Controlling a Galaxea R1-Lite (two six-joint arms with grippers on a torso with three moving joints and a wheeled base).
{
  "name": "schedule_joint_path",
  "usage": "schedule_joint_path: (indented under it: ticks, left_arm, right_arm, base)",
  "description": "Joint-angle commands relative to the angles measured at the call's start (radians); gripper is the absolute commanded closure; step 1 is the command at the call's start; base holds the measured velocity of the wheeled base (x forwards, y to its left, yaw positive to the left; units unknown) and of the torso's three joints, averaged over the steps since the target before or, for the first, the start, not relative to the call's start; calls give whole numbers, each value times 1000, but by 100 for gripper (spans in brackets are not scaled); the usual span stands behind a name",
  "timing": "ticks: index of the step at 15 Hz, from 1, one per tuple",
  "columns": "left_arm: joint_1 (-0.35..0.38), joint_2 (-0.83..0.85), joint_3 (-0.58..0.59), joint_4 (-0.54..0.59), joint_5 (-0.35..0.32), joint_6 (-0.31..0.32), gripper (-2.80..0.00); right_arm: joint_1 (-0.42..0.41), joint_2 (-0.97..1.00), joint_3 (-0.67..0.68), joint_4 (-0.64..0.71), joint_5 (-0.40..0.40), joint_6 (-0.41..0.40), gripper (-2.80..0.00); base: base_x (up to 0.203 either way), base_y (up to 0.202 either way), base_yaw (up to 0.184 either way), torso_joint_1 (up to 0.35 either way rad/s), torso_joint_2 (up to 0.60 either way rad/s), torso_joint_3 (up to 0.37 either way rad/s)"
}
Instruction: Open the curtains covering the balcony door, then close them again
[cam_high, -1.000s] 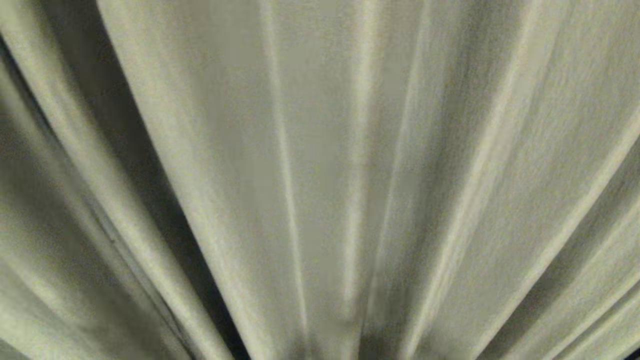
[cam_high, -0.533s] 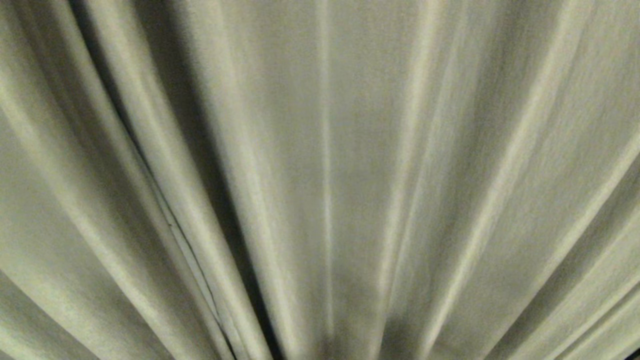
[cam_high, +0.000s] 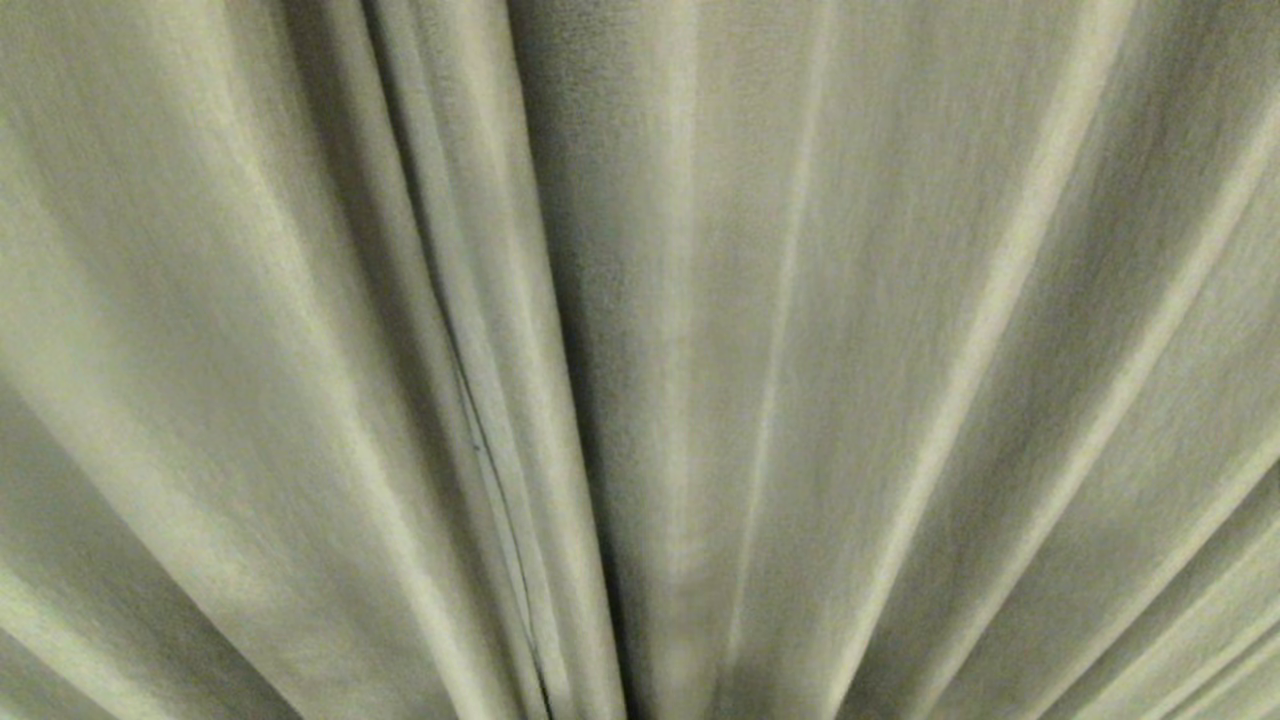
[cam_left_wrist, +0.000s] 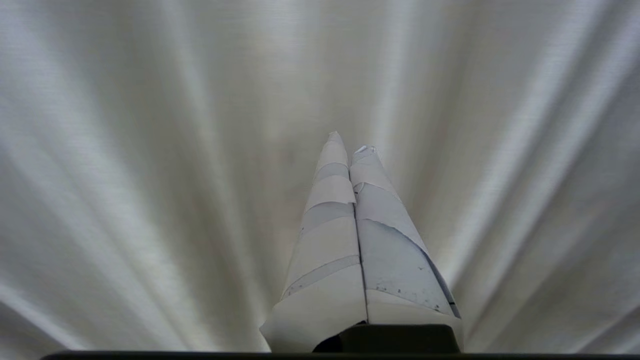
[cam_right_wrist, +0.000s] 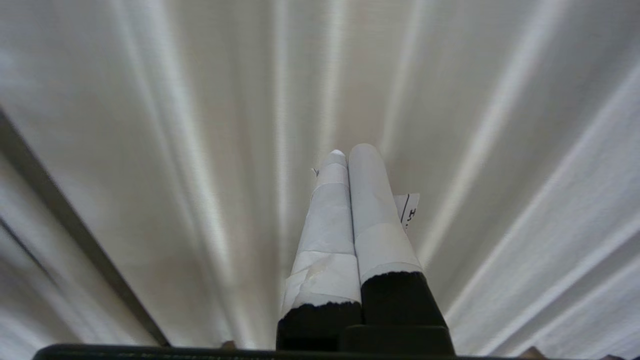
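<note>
The curtains (cam_high: 800, 350) fill everything ahead of you, drawn across the balcony door, which is hidden behind them. Their pleats run vertically, and a hemmed edge (cam_high: 480, 440) where the panels meet sits left of centre in the head view. The left gripper (cam_left_wrist: 350, 142) and right gripper (cam_right_wrist: 350, 150) both point at the cloth, jaws together and empty. Which arm is nearer that edge you cannot tell.

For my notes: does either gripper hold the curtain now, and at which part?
Nothing is held. The left gripper and right gripper are shut on nothing, pointing at the curtains.
</note>
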Motion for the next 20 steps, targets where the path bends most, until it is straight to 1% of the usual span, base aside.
schedule_joint_path:
  ticks: [1,4,20]
  left_arm:
    - [0,0,0,0,0,0,0]
    - [0,0,0,0,0,1,0]
    - [0,0,0,-2,-1,-1,0]
  right_arm:
    - [0,2,0,0,0,-1,0]
    - [0,2,0,0,0,-1,0]
    - [0,2,0,0,7,0,0]
  base:
    - [0,189,-1,6,8,6]
    - [0,116,-1,4,1,3]
    - [0,0,0,0,0,0]
